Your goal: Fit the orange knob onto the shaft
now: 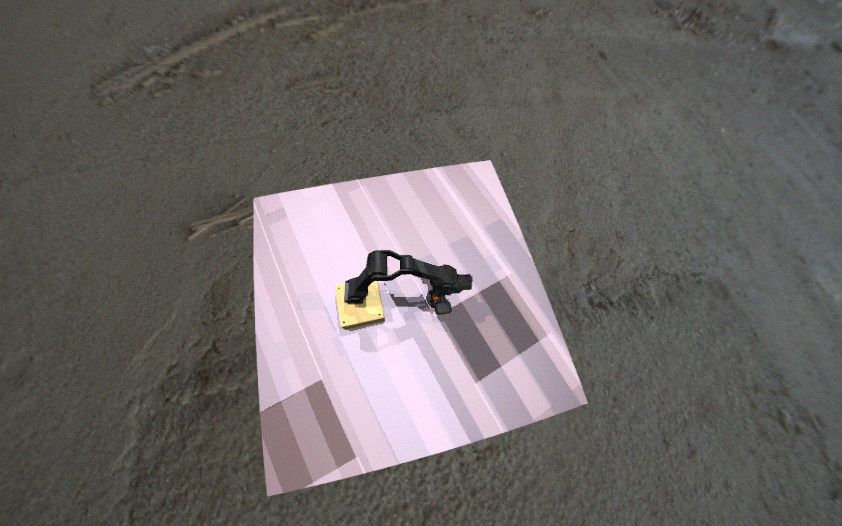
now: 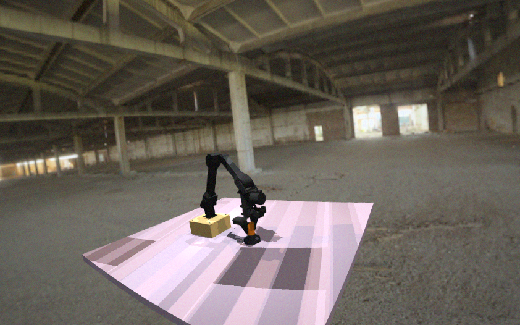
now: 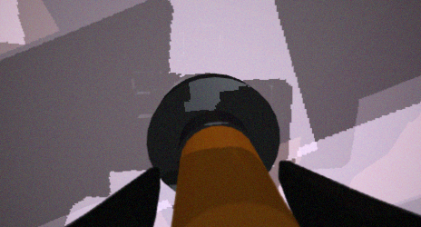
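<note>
The orange knob (image 1: pixel 436 298) (image 2: pixel 251 228) (image 3: pixel 227 184) stands upright over the middle of the dark round pedestal (image 2: pixel 251 240) (image 3: pixel 165 125). Its lower end is at the pedestal's raised centre, and no shaft shows between them in the exterior view. Whether it sits fully down is too small to tell. The shaft and its flat side are hidden. My gripper (image 2: pixel 249 222) (image 3: pixel 220 172) is open around the knob, with a black finger on each side. The wrist view shows a gap between each fingertip and the knob.
The arm's yellow base block (image 1: pixel 360 313) (image 2: pixel 201 229) stands on the pink striped table top (image 1: pixel 411 385) (image 2: pixel 197 258), to the left of the pedestal in the top and exterior views. Dark patches and shadows cross the table top near the pedestal.
</note>
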You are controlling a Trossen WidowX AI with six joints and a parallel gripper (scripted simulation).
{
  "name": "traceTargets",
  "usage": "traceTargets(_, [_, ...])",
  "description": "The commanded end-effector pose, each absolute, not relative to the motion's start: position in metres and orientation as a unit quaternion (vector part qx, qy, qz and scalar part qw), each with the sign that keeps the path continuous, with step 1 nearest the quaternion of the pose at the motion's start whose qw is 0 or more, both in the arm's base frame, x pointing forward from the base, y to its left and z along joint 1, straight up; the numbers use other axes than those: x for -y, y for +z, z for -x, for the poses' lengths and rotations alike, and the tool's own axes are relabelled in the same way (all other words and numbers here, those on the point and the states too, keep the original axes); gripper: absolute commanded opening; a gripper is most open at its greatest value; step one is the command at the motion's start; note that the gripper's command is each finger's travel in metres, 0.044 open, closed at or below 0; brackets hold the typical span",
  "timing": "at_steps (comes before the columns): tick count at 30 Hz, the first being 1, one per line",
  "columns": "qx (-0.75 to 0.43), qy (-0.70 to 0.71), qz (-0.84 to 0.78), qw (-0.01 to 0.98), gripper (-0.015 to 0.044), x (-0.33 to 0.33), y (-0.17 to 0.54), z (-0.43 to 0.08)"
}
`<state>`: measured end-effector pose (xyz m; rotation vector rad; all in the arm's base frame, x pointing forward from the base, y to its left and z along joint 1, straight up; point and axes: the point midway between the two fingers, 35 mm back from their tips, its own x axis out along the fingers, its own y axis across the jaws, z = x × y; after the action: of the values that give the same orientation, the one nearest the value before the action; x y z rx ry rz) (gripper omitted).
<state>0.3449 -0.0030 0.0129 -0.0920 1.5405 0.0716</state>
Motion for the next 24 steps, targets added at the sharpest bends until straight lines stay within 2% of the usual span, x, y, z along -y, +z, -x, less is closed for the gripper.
traceTargets(1, [-0.696, 0.032, 0.042, 0.716, 0.0394, 0.003, 0.013, -0.345])
traceTargets(3, [-0.696, 0.032, 0.042, 0.716, 0.044, 0.003, 0.013, -0.345])
traceTargets(11, [-0.696, 0.032, 0.042, 0.716, 0.044, 0.003, 0.016, -0.345])
traceTargets(17, [-0.696, 0.032, 0.042, 0.716, 0.044, 0.002, 0.106, -0.343])
traceTargets(24, [-0.696, 0.032, 0.042, 0.716, 0.044, 0.002, 0.109, -0.347])
